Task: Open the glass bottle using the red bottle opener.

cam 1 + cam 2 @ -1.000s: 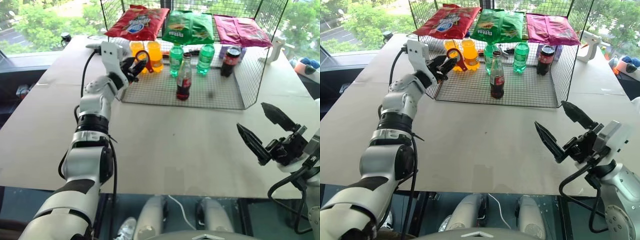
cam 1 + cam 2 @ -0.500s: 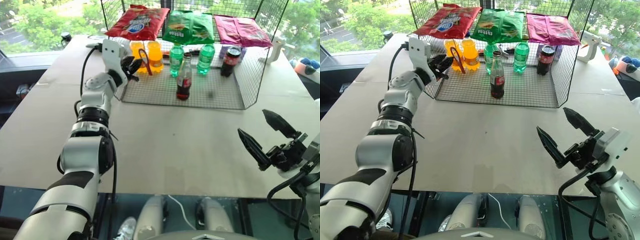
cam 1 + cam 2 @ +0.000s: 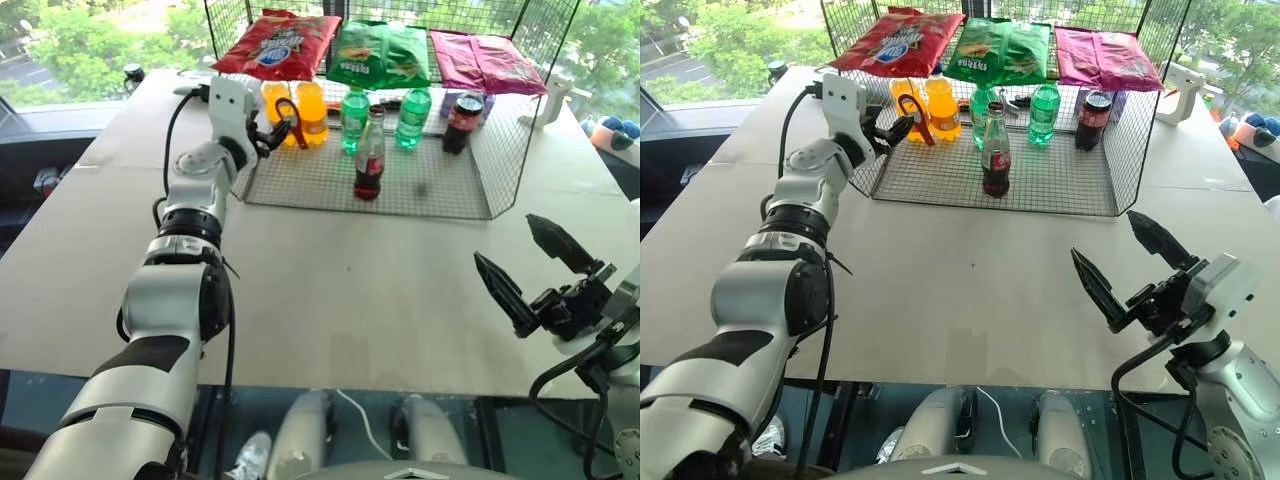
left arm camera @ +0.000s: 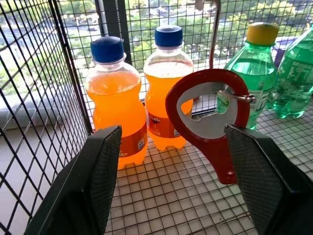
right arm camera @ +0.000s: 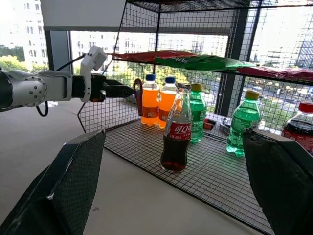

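Landmark: the wire rack (image 3: pixel 420 190) is taken as reference; it stands on the table (image 3: pixel 330 300), with snack bags laid across its top.

Red bottle opener (image 4: pixel 211 117): hung by a metal hook (image 4: pixel 234 96) at the rack's left side, just in front of the two orange soda bottles (image 4: pixel 139 98); ring head up, handle down.

Left gripper (image 4: pixel 171 176): reached into the rack's left opening; its jaws are spread, one on each side of the opener, with a clear gap visible only on the left, so nothing is clamped.

Glass bottle (image 3: pixel 369 155): upright near the middle of the rack's floor, capped, well apart from the opener; green bottles (image 3: pixel 380 115) stand behind it.

Right gripper (image 3: pixel 530 270): held out in front of the rack, off to its right, fingers wide apart and empty.

Step in hand: judged to be the taking of the opener from its hook.

How it is best done: the handle, not the ring, should be pinched, so the head stays free for the cap; the jaws should be centred before closing; the opener should be lifted off the hook rather than pulled straight back; the orange bottles close behind should not be nudged.
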Tool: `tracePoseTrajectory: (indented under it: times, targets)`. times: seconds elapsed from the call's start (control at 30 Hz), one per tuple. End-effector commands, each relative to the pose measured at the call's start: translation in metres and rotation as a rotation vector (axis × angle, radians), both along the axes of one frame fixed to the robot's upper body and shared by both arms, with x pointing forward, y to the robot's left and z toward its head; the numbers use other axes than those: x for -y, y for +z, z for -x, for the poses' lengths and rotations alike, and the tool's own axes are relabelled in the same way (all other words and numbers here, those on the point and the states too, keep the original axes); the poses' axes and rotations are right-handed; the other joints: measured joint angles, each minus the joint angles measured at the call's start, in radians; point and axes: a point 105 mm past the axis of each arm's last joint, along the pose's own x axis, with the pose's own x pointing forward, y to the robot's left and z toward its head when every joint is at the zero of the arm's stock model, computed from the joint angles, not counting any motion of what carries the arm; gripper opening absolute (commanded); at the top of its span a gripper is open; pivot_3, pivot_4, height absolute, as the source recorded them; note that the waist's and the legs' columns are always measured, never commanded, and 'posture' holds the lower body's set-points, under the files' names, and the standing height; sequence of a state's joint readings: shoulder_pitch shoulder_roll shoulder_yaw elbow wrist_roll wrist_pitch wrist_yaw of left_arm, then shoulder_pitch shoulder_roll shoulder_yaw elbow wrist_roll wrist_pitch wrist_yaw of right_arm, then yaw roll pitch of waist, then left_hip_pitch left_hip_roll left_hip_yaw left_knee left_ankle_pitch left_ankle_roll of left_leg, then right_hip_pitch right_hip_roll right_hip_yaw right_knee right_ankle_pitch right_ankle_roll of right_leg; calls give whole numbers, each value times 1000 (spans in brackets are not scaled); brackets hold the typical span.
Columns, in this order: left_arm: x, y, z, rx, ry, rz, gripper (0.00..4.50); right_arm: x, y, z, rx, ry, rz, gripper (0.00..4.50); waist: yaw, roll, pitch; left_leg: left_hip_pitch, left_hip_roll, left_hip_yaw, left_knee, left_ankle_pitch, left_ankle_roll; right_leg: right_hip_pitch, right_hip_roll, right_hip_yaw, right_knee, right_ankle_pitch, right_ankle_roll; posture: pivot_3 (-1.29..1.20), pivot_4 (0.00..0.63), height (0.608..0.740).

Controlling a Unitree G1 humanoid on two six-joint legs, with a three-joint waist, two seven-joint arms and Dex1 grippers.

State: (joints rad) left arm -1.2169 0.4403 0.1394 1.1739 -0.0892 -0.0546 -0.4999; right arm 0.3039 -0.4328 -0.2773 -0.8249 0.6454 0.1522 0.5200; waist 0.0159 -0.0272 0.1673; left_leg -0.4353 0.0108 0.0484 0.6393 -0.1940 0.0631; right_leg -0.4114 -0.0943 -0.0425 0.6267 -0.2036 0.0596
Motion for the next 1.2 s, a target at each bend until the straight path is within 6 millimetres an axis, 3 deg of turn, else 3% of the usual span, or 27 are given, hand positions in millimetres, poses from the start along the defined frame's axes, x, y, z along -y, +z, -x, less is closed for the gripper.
tracePoseTrajectory:
  times: [0.03, 0.77, 0.87, 1.07, 1.2]
  targets:
    - [11, 23, -1, 69, -17, -32, 3439, -5, 10, 6, 42, 6, 14, 4500, 1, 0, 0, 0, 0, 0, 0, 0, 0, 0, 0, 0, 0, 0, 0, 0, 150, 740]
    - [18, 28, 0, 86, -71, -11, 3439, -9, 12, 7, 34, -16, 4, 4500, -1, 0, 0, -1, 0, 0, 2, 0, 0, 0, 0, 0, 1, 0, 0, 0, 150, 740]
    - [17, 29, 1, 91, -75, -11, 2682, -9, 11, 6, 35, -15, 3, 4500, -1, 0, 0, -1, 0, 0, 2, 0, 0, 0, 0, 0, 1, 0, 0, 0, 150, 740]
    - [16, 27, 2, 91, -84, -11, 33, -10, 12, 5, 35, -14, 1, 4500, -1, 0, 0, -1, 0, 0, 2, 0, 0, 0, 0, 0, 1, 1, 0, 0, 150, 740]
    - [15, 29, 2, 97, -86, -3, 33, -11, 13, 3, 35, -14, 2, 4500, -1, 0, 0, -1, 0, 0, 3, 0, 0, 0, 0, 0, 1, 1, 0, 0, 150, 740]
